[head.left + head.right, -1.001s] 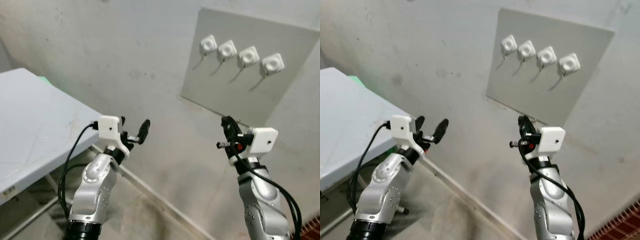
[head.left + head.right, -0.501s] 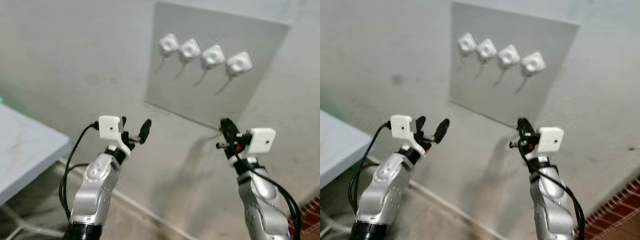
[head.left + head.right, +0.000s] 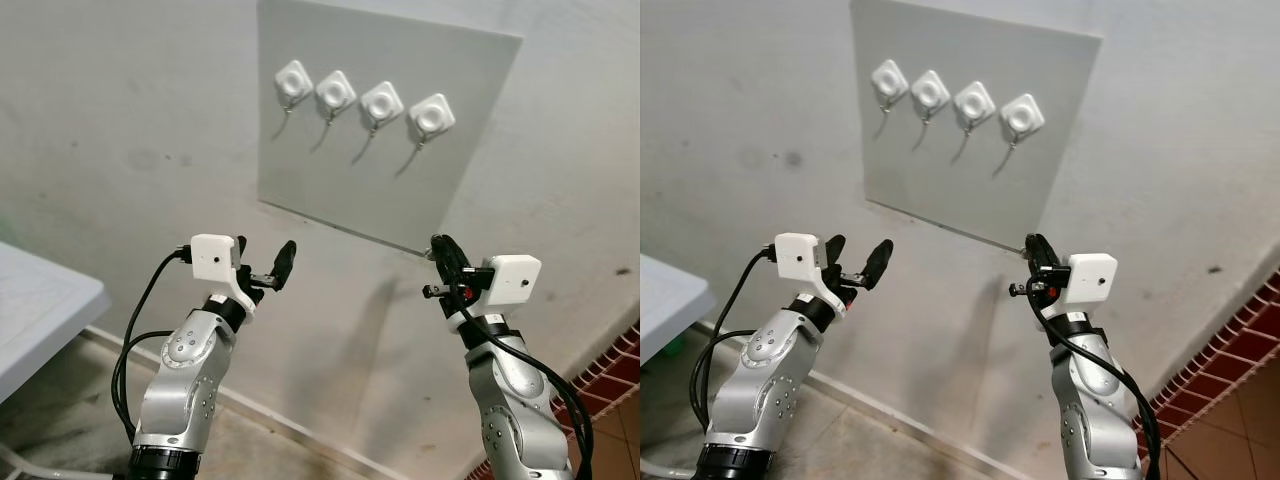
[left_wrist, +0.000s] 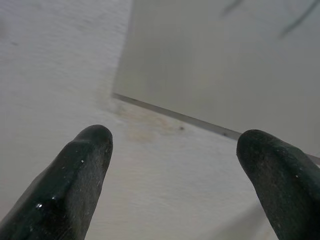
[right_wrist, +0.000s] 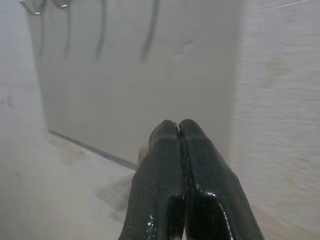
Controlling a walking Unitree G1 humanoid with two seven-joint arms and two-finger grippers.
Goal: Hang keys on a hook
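Grey board (image 3: 385, 120) with 4 white hooks (image 3: 361, 98) in a row hangs above and ahead of the right gripper (image 3: 441, 252), the nearer arm, fingers pressed together with keys held at the tips, while the left gripper (image 3: 262, 262) stays spread.

Bare wall lies open between both end effectors and the grey board (image 3: 400, 140) above them. Four hooks (image 3: 362, 104) stand in a row near its top edge, close together, with narrow gaps. The desk (image 3: 40, 310) corner sits off left, well apart.
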